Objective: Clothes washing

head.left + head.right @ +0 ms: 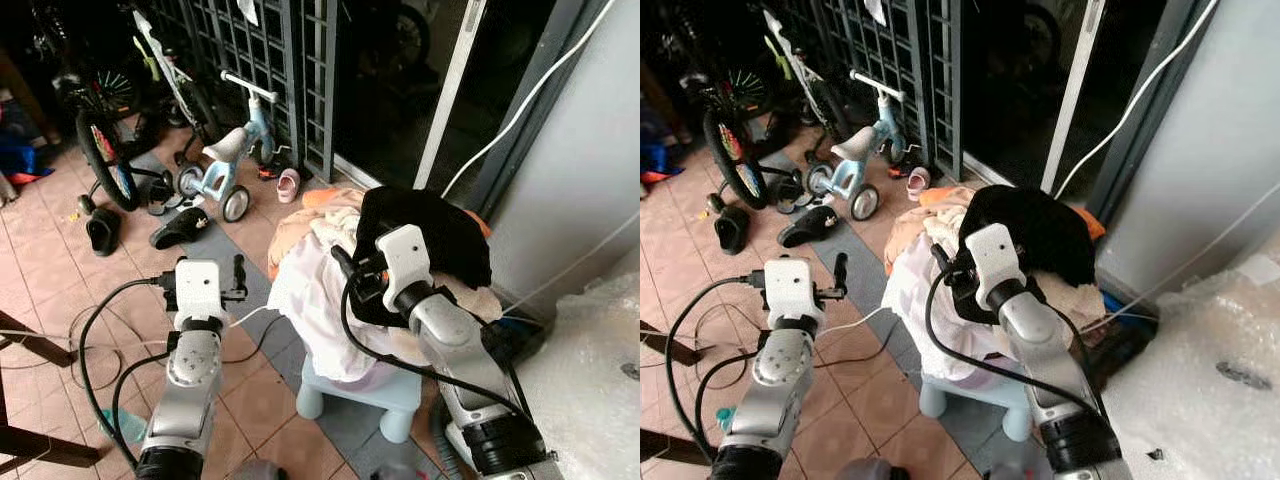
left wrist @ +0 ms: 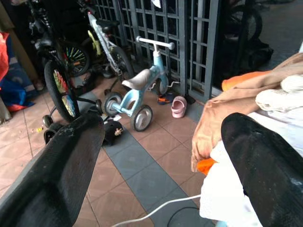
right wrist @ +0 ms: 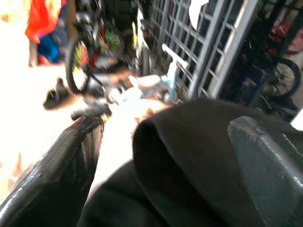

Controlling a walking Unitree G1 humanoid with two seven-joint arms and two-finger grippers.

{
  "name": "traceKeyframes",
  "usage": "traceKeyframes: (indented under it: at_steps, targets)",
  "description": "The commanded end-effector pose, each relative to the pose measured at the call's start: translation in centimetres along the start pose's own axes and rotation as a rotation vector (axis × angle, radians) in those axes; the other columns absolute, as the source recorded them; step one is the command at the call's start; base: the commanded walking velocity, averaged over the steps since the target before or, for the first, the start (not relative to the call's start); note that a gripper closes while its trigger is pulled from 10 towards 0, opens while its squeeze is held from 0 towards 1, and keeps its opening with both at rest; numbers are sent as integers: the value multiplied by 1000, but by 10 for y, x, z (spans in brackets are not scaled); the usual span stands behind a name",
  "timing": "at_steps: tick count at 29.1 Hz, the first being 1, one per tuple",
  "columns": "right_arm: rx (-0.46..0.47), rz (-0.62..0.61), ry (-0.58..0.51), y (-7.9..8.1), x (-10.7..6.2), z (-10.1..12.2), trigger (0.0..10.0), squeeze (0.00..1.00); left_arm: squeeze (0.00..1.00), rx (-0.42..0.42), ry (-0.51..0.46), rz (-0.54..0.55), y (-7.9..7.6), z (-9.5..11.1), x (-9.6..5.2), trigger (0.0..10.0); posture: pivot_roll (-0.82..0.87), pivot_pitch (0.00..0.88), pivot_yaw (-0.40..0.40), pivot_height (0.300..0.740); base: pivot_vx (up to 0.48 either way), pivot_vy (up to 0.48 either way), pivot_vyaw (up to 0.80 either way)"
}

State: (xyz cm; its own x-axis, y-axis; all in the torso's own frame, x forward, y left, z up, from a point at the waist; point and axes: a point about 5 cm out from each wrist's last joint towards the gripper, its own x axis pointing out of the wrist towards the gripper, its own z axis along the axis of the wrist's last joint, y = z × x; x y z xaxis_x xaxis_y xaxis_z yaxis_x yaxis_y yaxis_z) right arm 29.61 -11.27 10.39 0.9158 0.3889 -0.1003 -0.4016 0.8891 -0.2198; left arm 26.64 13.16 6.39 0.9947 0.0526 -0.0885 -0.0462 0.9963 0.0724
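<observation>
A heap of clothes (image 1: 320,285) in white, peach and orange lies on a small light-blue stool (image 1: 385,398). A black garment (image 1: 450,235) sits on top of the heap. My right gripper (image 1: 352,272) is pressed into the heap's near side. In the right wrist view its fingers (image 3: 61,170) stand open, with a fold of the black garment (image 3: 189,156) between them. My left gripper (image 1: 238,272) hovers open and empty just left of the heap; the left wrist view shows its fingers (image 2: 61,165) apart, with the peach cloth (image 2: 236,97) ahead.
A light-blue tricycle (image 1: 225,165), a bicycle (image 1: 105,150), black sandals (image 1: 180,228) and a pink shoe (image 1: 288,184) stand before a dark metal gate (image 1: 260,50). Cables (image 1: 100,330) trail over the tiled floor. Bubble wrap (image 1: 590,370) lies at the right.
</observation>
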Motion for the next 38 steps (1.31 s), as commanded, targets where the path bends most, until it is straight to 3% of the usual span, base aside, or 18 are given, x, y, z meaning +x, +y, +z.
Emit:
traceKeyframes:
  at_steps: [1, 5, 6, 7, 8, 17, 27, 38]
  targets:
    - [-5, -18, 9, -1, 5, 2, 10000, 0, 0, 19, 4, 5, 5, 0, -1, 10000, -27, 0, 29, 740, 0, 0, 0]
    - [-26, -70, 82, -8, 20, -4, 10000, 0, 0, 25, 10, 2, 5, -1, -4, 10000, -11, 0, 21, 740, 0, 0, 0]
    - [-24, -72, 96, -8, 22, -5, 7725, 0, 0, 26, 10, 2, 5, -1, -5, 10000, -8, 0, 19, 740, 0, 0, 0]
    - [-18, -74, 110, -8, 24, -7, 1804, 0, 0, 26, 11, 3, 6, -2, -5, 10000, -6, 0, 17, 740, 0, 0, 0]
    - [4, -70, 139, -7, 26, -11, 0, 0, 0, 28, 15, 8, 7, -2, -6, 10000, -4, 0, 15, 740, 0, 0, 0]
    - [85, -52, 224, 5, 33, -28, 0, 0, 0, 28, 19, 7, 5, -3, -5, 10000, -10, 0, 12, 740, 0, 0, 0]
    - [182, -135, 306, 0, 32, -45, 0, 0, 0, 36, 21, 6, 4, -2, -2, 10000, -10, 0, 10, 740, 0, 0, 0]
    - [226, -147, 302, -1, 31, -48, 0, 0, 0, 48, 25, 20, 4, -2, -1, 10000, -16, 0, 10, 740, 0, 0, 0]
